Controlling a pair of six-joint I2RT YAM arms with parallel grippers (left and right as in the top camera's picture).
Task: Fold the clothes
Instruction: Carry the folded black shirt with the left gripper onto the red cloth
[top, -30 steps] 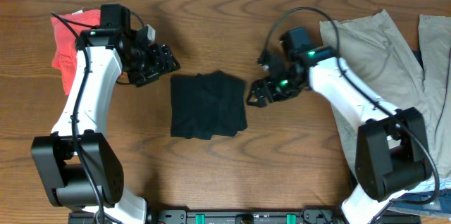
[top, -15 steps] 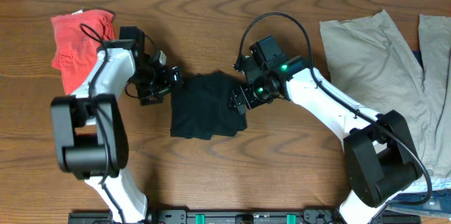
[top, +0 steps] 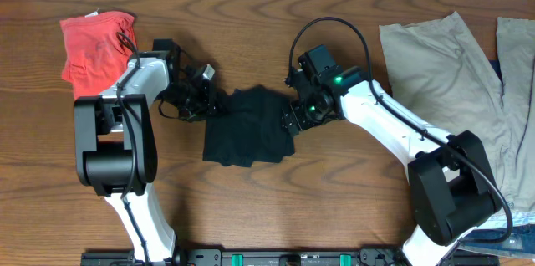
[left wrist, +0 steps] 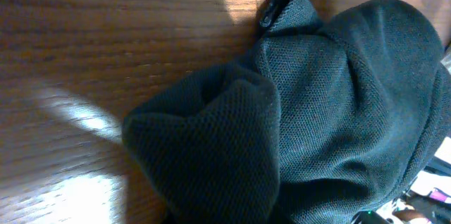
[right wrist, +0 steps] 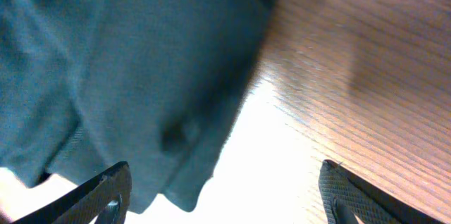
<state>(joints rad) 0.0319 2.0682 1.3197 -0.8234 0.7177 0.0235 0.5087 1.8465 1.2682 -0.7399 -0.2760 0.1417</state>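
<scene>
A black shirt [top: 247, 130] lies folded into a rough square at the table's middle. My left gripper [top: 205, 102] is at its upper left corner. In the left wrist view a bunched fold of the black shirt [left wrist: 211, 146] fills the space at the jaws and hides the fingers, and the gripper is shut on that fold. My right gripper [top: 293, 119] stands open over the shirt's right edge. Its fingertips [right wrist: 113, 194] straddle the black shirt's [right wrist: 127, 76] hem, with bare wood on the right. A coral-red piece [top: 94, 46] lies at the far left. Beige trousers [top: 447, 69] are spread at the right.
The wooden table [top: 251, 15] runs under everything. A black rail [top: 284, 258] lines the front edge. A bluish item [top: 512, 234] shows at the bottom right corner, beside the right arm's base. The right arm's cable loops above the shirt.
My left gripper moved a little right onto the shirt's upper left corner and went from open to shut on the fabric. The right gripper shifted slightly and stays open.
</scene>
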